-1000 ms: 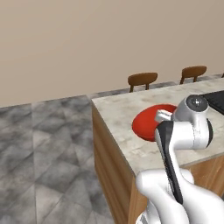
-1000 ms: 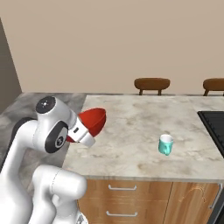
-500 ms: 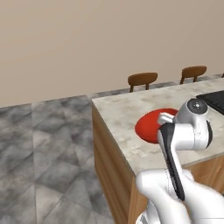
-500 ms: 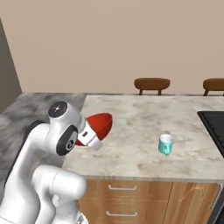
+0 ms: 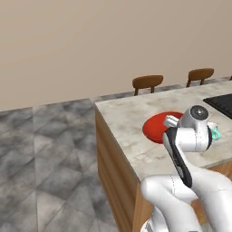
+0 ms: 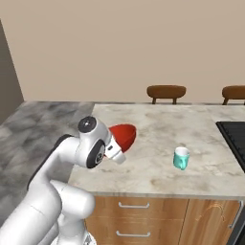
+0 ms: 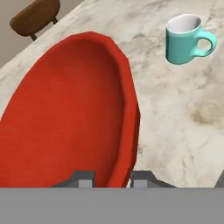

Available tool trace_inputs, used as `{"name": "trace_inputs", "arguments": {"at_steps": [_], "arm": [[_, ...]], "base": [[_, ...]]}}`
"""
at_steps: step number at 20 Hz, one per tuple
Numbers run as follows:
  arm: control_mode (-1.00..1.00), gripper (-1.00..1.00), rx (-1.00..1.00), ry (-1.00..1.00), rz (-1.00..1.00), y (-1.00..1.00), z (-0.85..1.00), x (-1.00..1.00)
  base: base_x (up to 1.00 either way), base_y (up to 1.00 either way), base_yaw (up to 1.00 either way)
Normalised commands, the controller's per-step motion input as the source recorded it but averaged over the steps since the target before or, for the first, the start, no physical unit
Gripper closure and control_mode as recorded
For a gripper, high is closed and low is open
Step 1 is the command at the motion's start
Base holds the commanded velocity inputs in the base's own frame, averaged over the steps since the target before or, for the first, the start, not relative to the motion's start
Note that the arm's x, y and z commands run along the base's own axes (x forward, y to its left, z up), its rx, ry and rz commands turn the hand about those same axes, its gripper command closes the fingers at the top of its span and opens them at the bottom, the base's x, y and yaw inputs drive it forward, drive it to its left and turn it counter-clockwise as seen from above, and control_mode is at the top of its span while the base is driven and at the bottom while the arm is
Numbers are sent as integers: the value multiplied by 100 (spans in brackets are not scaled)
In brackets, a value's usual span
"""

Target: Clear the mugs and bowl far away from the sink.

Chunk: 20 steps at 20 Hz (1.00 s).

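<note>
From the hand camera I see my gripper point(image 7: 113, 178) pinched narrow on the rim of the red bowl point(image 7: 65, 118), one fingertip point(image 7: 83, 178) inside the rim and the other outside it. The bowl spreads from the fingers toward 11 o'clock and takes up most of that view, its hollow facing the camera. At 2 o'clock from the bowl, well apart from it, the teal mug point(image 7: 185, 38) stands upright on the marble countertop point(image 7: 183, 113), white inside, handle pointing to 3 o'clock.

In the right base view the bowl point(image 6: 122, 135) is tilted on edge just beyond my wrist, and I can't tell whether its lower edge touches the counter. The mug point(image 6: 181, 158) sits at 3 o'clock from it, between the bowl and the black cooktop point(image 6: 233, 143) at the frame's right edge.

In the left base view the bowl point(image 5: 161, 128) shows partly behind my arm, near the counter's left end. A sliver of the mug point(image 5: 215, 133) peeks out at 3 o'clock of my wrist. Two wooden chairs point(image 5: 148, 84) stand along the counter's far side.
</note>
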Motion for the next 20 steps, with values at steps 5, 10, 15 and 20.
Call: {"name": "trace_inputs", "arguments": {"at_steps": [5, 10, 15, 20], "arm": [[-100, 100, 6, 17, -3, -11, -34, 90], [-100, 100, 19, 20, 0, -16, -32, 52], [-100, 100, 26, 2, 0, -32, -19, 1], [-100, 100, 1, -1, 0, -2, -4, 0]], "base": [[0, 0, 0], [0, 0, 0], [0, 0, 0], [0, 0, 0]]}}
